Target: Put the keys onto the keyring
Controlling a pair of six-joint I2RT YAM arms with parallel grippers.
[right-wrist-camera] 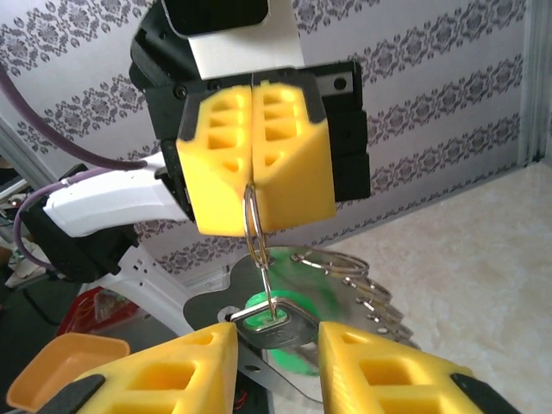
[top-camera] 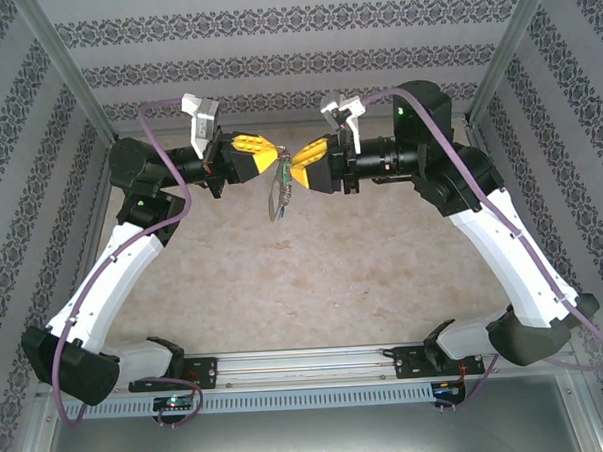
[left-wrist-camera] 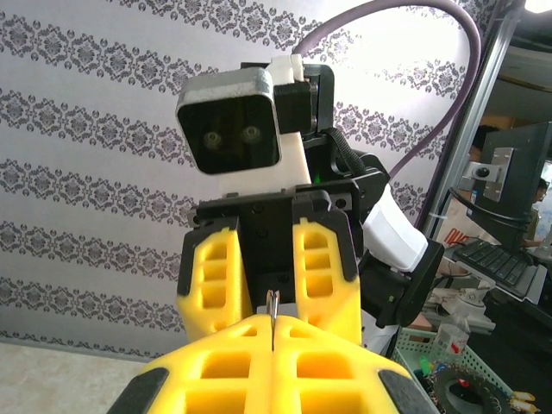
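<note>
Straight ahead of my right gripper point(right-wrist-camera: 278, 349), the left gripper point(right-wrist-camera: 252, 185) blocks the way, tip to tip with hardly any air between. The keyring point(right-wrist-camera: 256, 246) hangs from its closed fingers across that slot, and the key point(right-wrist-camera: 280, 315) sits in the gap between my right fingers. Below both hands it's open air down to the table point(top-camera: 334, 275). On their far side the back wall point(top-camera: 295, 81) stands near, and the frame posts point(top-camera: 70, 71) are well out to the sides.

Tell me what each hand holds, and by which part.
Left hand pinches the keyring by its upper end. Right hand straddles the green-tagged key; grip unclear.
</note>
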